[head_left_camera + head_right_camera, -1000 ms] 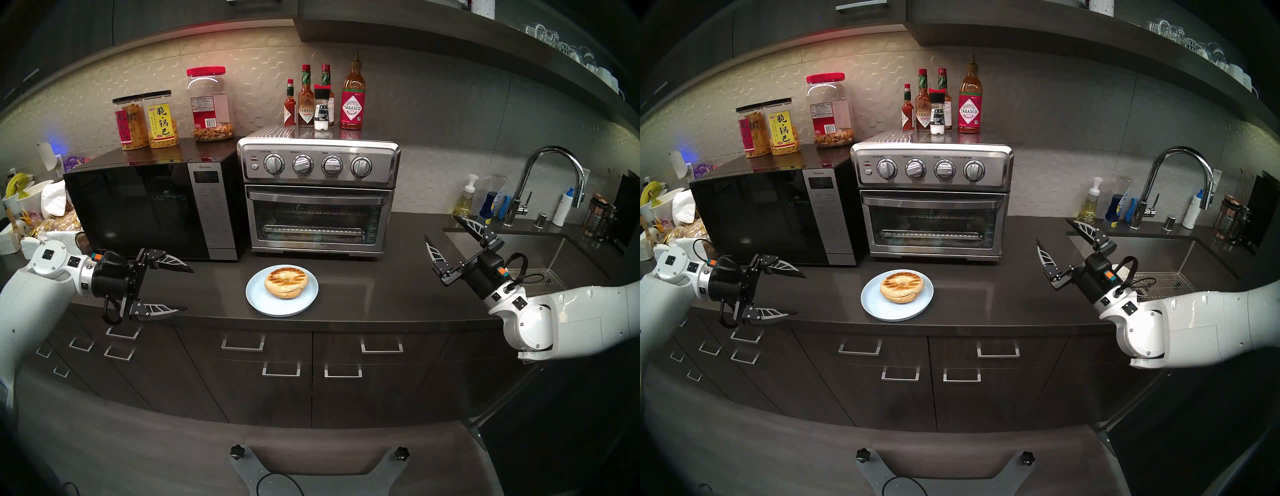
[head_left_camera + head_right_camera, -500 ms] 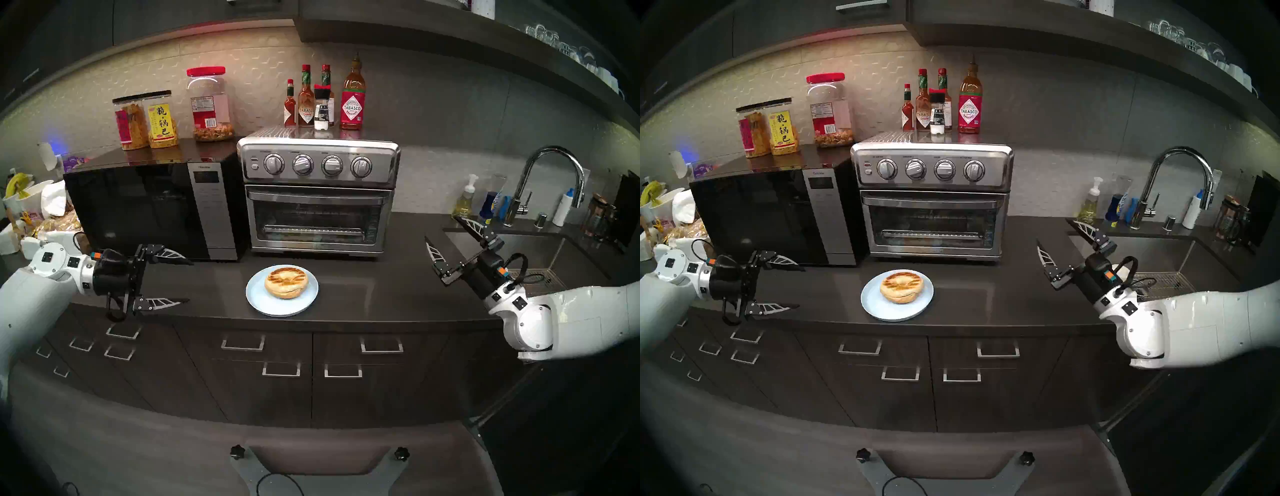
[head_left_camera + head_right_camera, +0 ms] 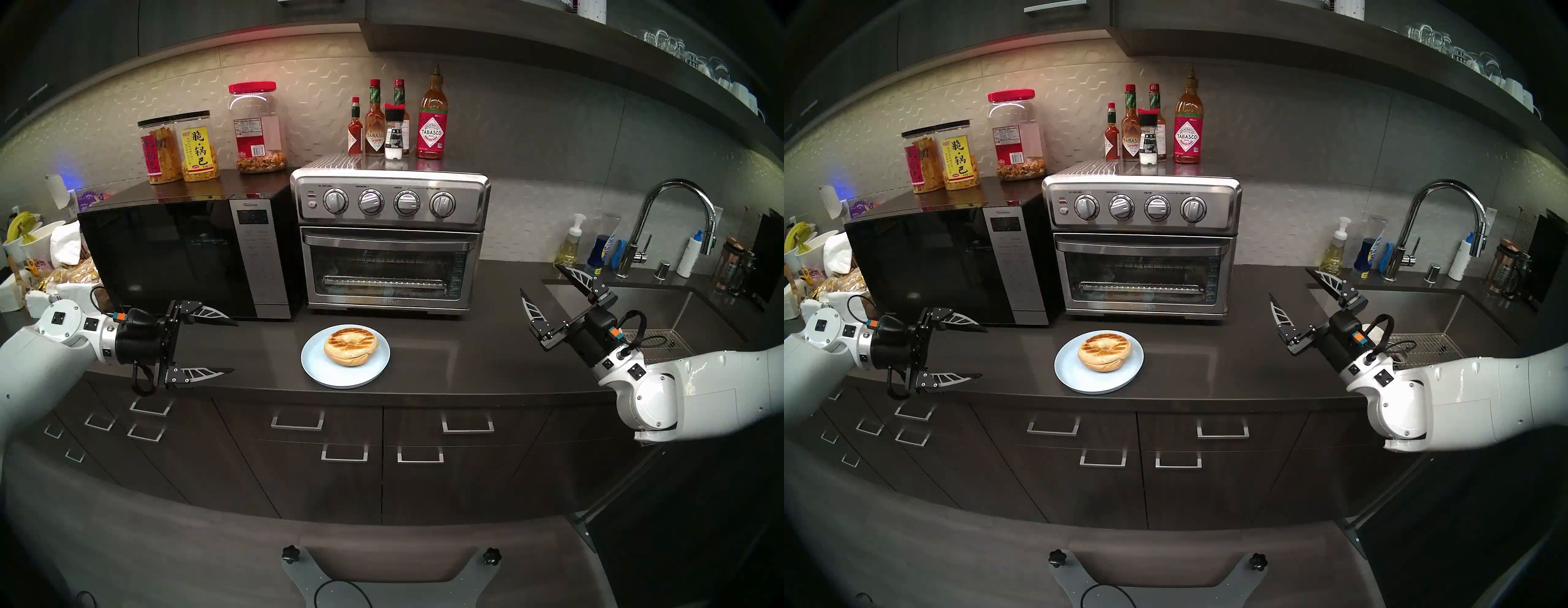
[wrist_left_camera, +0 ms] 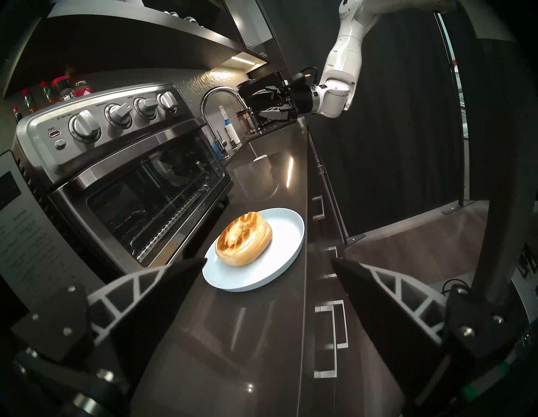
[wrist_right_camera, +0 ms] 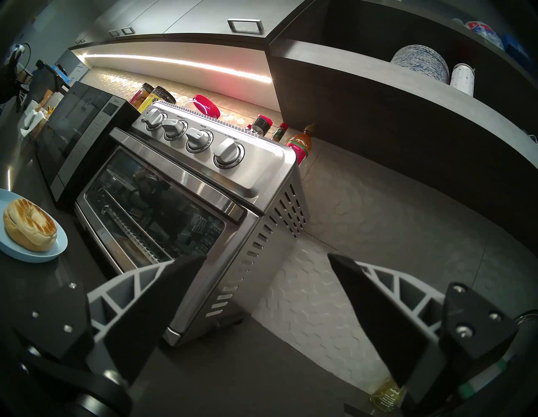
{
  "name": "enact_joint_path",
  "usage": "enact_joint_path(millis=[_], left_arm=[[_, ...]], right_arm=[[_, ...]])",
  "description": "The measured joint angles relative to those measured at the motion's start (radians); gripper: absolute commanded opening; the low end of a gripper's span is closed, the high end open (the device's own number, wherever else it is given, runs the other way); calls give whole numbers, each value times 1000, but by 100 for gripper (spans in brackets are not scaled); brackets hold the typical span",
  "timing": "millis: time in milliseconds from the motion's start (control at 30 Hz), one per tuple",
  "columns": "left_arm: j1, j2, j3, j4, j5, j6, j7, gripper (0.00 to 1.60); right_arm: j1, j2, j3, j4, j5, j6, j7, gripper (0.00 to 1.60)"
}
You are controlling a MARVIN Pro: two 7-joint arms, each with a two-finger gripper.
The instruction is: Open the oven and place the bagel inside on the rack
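The stainless-steel oven point(image 3: 390, 237) stands at the back of the dark counter with its glass door shut under the bar handle point(image 3: 389, 243). Its wire rack point(image 3: 384, 281) shows through the glass. In front of it the toasted bagel point(image 3: 351, 344) lies on a pale blue plate point(image 3: 314, 369). My left gripper point(image 3: 235, 347) hovers open and empty over the counter's front edge, left of the plate and pointing at it. In the left wrist view the bagel point(image 4: 244, 243) lies just past the fingertips. My right gripper point(image 3: 538, 277) hangs open and empty right of the oven, beside the sink.
A black microwave point(image 3: 169, 259) with snack jars on top stands against the oven's left side. Sauce bottles point(image 3: 432, 123) stand on the oven. At the right are a sink point(image 3: 636, 305), a faucet point(image 3: 679, 204) and soap bottles. Clutter fills the far left.
My left gripper has barely moved, still open. The right arm, bagel and oven door have not moved.
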Motion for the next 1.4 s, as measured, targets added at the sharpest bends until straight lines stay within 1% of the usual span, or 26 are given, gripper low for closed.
enact_joint_path(millis=[233, 433, 1000, 1400], left_arm=[[-22, 26, 54, -6, -16, -26, 28, 160], [-41, 43, 88, -6, -28, -43, 44, 160], [-77, 53, 147, 42, -51, -121, 124, 160], [-95, 58, 187, 45, -47, -177, 182, 160]], right_arm=[[0, 0, 0, 0, 0, 0, 0, 160], [-1, 0, 0, 0, 0, 0, 0, 160], [-2, 0, 0, 1, -1, 0, 0, 160], [-3, 0, 0, 1, -2, 0, 0, 160]])
